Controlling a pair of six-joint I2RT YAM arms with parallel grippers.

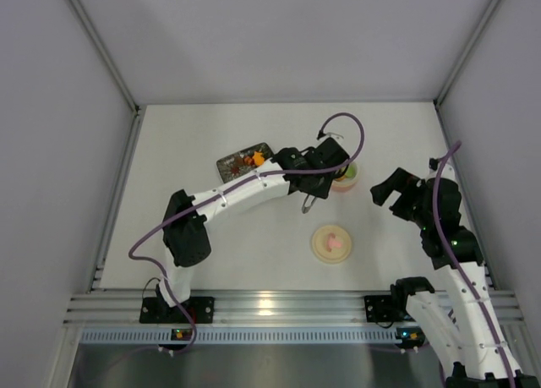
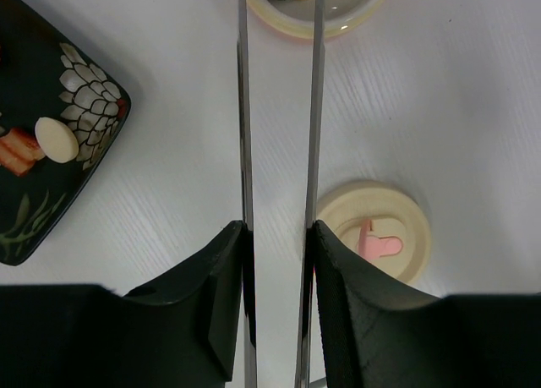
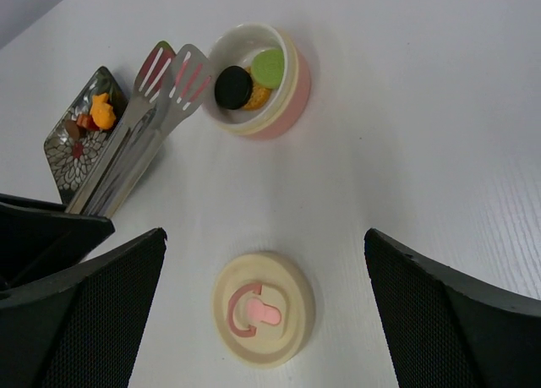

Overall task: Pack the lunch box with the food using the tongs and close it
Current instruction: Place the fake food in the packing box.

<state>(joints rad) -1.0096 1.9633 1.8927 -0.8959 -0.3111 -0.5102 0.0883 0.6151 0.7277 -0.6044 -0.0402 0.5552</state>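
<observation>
The lunch box (image 3: 258, 79) is a pink bowl with a cream rim, and black, green and orange food (image 3: 232, 87) lies inside it. Its cream lid (image 3: 262, 308) with a pink knob lies flat on the table nearer the arms. My left gripper (image 2: 279, 227) is shut on the tongs (image 2: 244, 109). Their slotted tips (image 3: 173, 75) hang just left of the bowl's rim with a pink-red piece of food between them. More food (image 2: 57, 140) lies on the dark floral plate (image 2: 84, 101). My right gripper (image 3: 264, 234) stands open right of the bowl, touching nothing.
From above, the plate (image 1: 232, 164) lies left of the bowl (image 1: 347, 178), and the lid (image 1: 331, 243) sits in front of them. My left gripper (image 1: 314, 177) reaches across the middle; my right gripper (image 1: 390, 189) hovers right of the bowl. Grey walls enclose the table.
</observation>
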